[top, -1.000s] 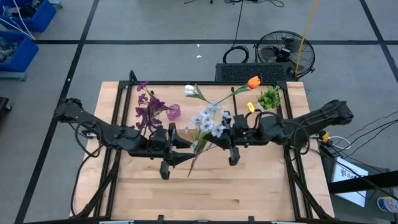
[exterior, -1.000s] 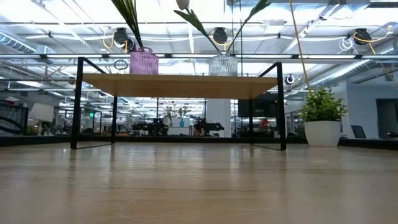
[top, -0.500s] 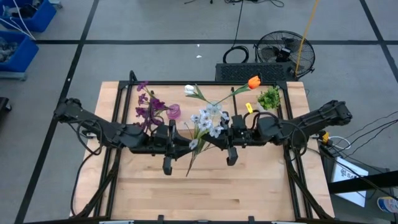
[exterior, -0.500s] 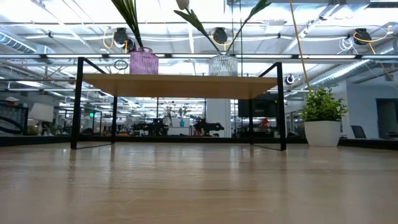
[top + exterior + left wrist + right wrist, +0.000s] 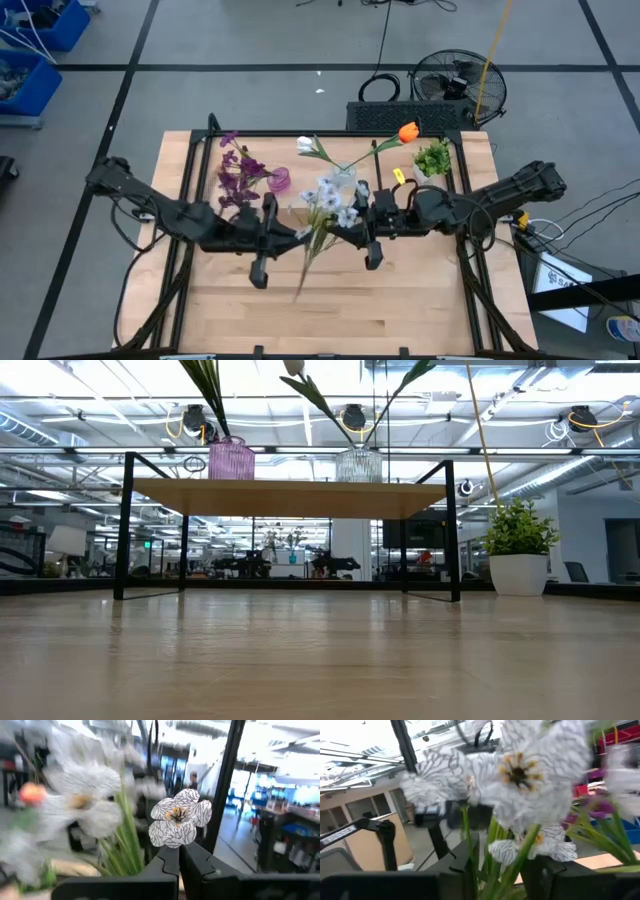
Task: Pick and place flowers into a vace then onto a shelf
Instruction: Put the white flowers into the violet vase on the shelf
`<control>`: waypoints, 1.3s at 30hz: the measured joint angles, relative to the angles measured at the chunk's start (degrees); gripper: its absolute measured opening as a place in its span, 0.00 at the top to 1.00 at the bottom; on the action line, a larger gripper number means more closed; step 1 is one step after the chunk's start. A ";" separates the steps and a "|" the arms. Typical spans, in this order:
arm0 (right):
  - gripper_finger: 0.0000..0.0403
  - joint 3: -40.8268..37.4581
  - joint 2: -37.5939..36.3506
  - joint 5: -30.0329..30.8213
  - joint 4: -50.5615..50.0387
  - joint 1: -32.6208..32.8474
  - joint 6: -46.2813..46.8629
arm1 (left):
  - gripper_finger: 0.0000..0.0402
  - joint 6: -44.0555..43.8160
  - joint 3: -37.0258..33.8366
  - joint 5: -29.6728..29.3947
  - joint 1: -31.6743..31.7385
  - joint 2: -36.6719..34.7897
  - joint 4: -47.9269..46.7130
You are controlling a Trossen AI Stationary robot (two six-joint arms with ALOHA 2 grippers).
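Observation:
The pale white-lavender spray [image 5: 330,195] hangs in the air over the middle of the table, between my two grippers. My left gripper [image 5: 303,236] [image 5: 179,862] is shut on its stem. My right gripper [image 5: 350,222] [image 5: 505,870] is open, with a finger on either side of the green stems [image 5: 512,865]; I cannot tell whether they touch. On the shelf [image 5: 290,495] stand a pink vase [image 5: 231,460] with the purple cluster [image 5: 238,175] and a clear vase [image 5: 359,464] with the white bud [image 5: 305,145] and the orange tulip [image 5: 407,132]. My left gripper pinches the spray's stem [image 5: 308,240] between its two fingers, below the blooms; the fingers themselves hide the exact spot. They come level from the table's left and lie across the stem. The spray is lifted clear and tilted, its blooms [image 5: 179,820] toward the far edge and its stem end [image 5: 297,295] toward the near edge.
A small potted plant [image 5: 432,158] [image 5: 518,550] stands on the table at the shelf's right end. The shelf's black legs [image 5: 126,525] rise at the far half of the table. The near half of the wooden tabletop [image 5: 330,320] lies bare.
My left gripper has shut on the spray's stem and my right gripper has opened and let go of it. The spray has shifted slightly toward the table's left, and its lower stem end has swung toward the near edge.

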 joint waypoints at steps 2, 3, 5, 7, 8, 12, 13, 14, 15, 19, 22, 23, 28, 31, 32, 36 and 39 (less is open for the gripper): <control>0.68 0.00 -0.30 -0.02 -0.11 0.96 -0.01 | 0.99 2.82 0.00 -1.33 -0.42 -0.92 1.64; 0.68 0.00 -0.37 -0.02 0.18 1.40 -0.21 | 0.99 3.94 0.02 -1.79 -0.60 -1.43 2.07; 0.67 0.00 -0.43 -0.04 1.18 1.99 -1.18 | 0.99 5.22 0.02 -1.88 -0.73 -2.50 2.05; 0.67 0.00 -0.43 -0.09 1.75 2.62 -1.42 | 0.99 5.69 0.04 -2.00 -0.73 -3.09 2.06; 0.67 0.00 -0.46 -0.05 1.70 2.96 -1.48 | 1.00 5.75 0.04 -2.05 -0.73 -3.29 1.98; 0.67 0.00 -0.54 -0.03 1.75 3.64 -2.01 | 1.00 5.63 0.04 -1.35 -0.86 -3.53 1.53; 0.68 0.00 -0.54 0.07 1.75 3.63 -2.26 | 1.00 5.21 0.04 -0.47 -0.86 -3.57 1.29; 0.69 0.00 -0.54 0.22 1.75 3.52 -2.49 | 1.00 4.11 0.04 0.21 -0.86 -3.57 0.66; 0.70 0.00 -0.54 0.64 1.84 3.29 -2.81 | 1.00 2.67 0.04 0.86 -0.86 -3.53 -0.05; 0.82 0.00 -0.56 1.63 2.63 2.32 -2.32 | 0.95 -1.65 0.04 1.17 -0.36 -3.09 -2.94; 0.96 0.00 -0.56 1.59 3.08 2.17 -1.99 | 0.91 -2.11 0.04 1.23 -0.35 -3.11 -3.86; 0.98 0.00 -0.56 1.59 3.35 2.17 -2.41 | 0.90 -2.11 0.04 1.25 -0.38 -3.14 -4.44; 0.99 0.00 -0.56 1.37 5.66 2.27 -2.98 | 0.83 -2.78 0.04 0.88 -0.35 -3.11 -7.30; 0.99 0.00 -0.95 1.38 5.49 2.75 -3.05 | 0.76 -5.34 0.04 0.99 -0.39 -3.11 -9.21; 0.99 0.00 -1.15 1.36 5.52 2.84 -3.18 | 0.74 -6.15 0.04 1.22 -0.40 -3.11 -10.13; 1.00 0.00 -2.02 1.35 7.08 2.82 -3.50 | 0.65 -8.32 0.04 1.25 -0.35 -3.11 -12.45; 1.00 0.00 -2.28 1.36 10.81 2.78 -3.99 | 0.59 -8.19 0.04 1.26 -0.35 -3.11 -12.10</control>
